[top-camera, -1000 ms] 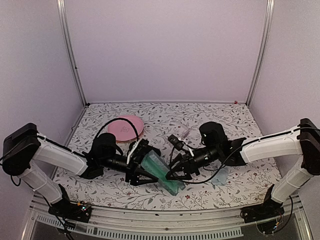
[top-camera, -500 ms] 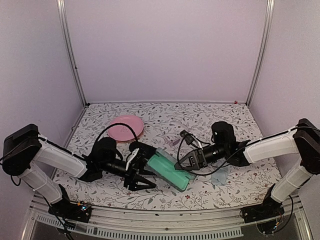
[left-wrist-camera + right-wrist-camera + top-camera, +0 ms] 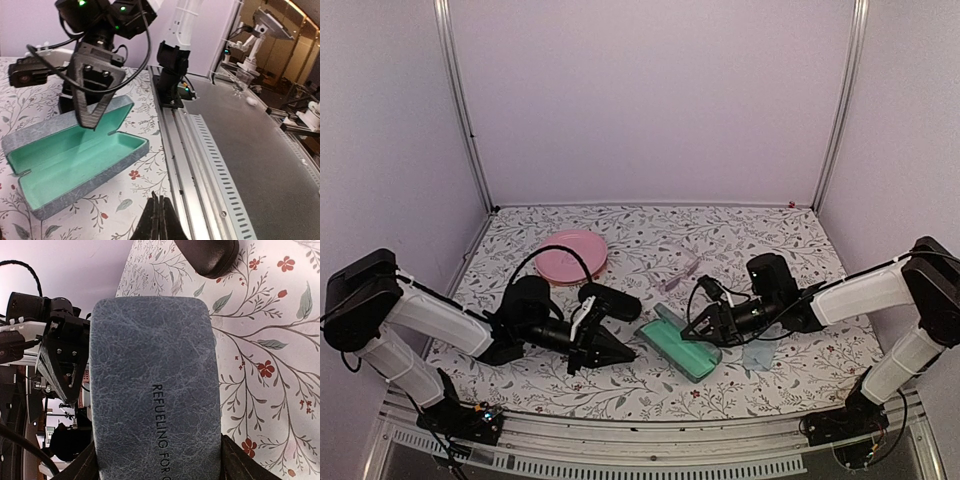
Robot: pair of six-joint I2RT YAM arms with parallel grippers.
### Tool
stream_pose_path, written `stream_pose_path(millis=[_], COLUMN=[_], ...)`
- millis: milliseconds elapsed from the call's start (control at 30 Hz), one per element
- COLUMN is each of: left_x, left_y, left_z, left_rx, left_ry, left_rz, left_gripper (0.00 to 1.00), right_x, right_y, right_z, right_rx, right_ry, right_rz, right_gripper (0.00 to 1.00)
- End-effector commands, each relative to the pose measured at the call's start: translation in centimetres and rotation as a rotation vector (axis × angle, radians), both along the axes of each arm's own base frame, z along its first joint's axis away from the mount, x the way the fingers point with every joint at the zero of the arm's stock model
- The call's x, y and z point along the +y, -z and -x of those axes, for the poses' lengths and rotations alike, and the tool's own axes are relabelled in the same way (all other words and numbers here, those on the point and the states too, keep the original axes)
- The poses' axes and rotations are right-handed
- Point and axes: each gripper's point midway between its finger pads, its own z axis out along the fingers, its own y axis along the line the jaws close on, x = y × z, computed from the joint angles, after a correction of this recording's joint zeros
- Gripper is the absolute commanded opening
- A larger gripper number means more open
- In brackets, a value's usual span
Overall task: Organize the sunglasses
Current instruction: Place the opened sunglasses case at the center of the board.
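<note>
Careful: your left fingers (image 3: 159,205) are pinched shut on nothing just beside the open grey-blue case (image 3: 680,345), so they must spread before fetching anything, and a sweep from there could shove the case. The pale pinkish sunglasses (image 3: 682,270) lie on the counter (image 3: 520,375) beyond it, not yet inside. Your right fingers (image 3: 90,112) clamp the lid, and a twist or early release could let it flop shut.

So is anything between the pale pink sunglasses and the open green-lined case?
No loose object. Only the grey-blue rectangular case's own raised lid, held by the right gripper, stands on the side facing the pale translucent pinkish sunglasses.
</note>
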Motion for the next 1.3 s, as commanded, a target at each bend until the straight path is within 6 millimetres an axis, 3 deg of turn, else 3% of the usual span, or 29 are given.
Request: stream_pose_path(millis=[0,233,367,500,733,933,1100,1267], left_x=[-0.9,-1.0,-1.3,-1.7,-1.9,-1.2,1.0,4.5], left_y=[0.6,1.7,2.6,4.4,6.0,5.4,4.5,2.9], left_z=[-3.8,-8.0,-8.9,-9.5,-9.6,-9.3,-9.5,-11.1], left_rx=[0.084,0.327,0.427,0.462,0.471,0.415,0.315,0.244], left_ry=[-0.197,-0.447,-0.481,-0.503,-0.505,-0.499,-0.569,-0.720], left_rz=[-0.070,-0.106,-0.121,-0.179,-0.213,-0.208,-0.226,-0.239], left_gripper=[0.07,0.45,0.58,0.59,0.49,0.53,0.59,0.61], right_x=[0.4,1.2,1.5,1.8,2.0,2.2,3.4,5.6], right_y=[-2.7,-3.4,-3.6,-4.3,-4.2,-3.2,-1.9,-0.7], right_z=[-0.9,-0.3,0.0,0.4,0.7,0.4,0.5,1.5], right_rx=[-0.116,-0.183,-0.208,-0.226,-0.215,-0.189,-0.163,-0.137], right_ry=[0.008,-0.022,-0.040,-0.060,-0.071,-0.073,-0.146,-0.289], right_rz=[-0.034,-0.019,-0.023,-0.048,-0.066,-0.042,-0.040,-0.038], right_gripper=[0.50,0.50,0.50,0.50,0.50,0.50,0.50,0.50])
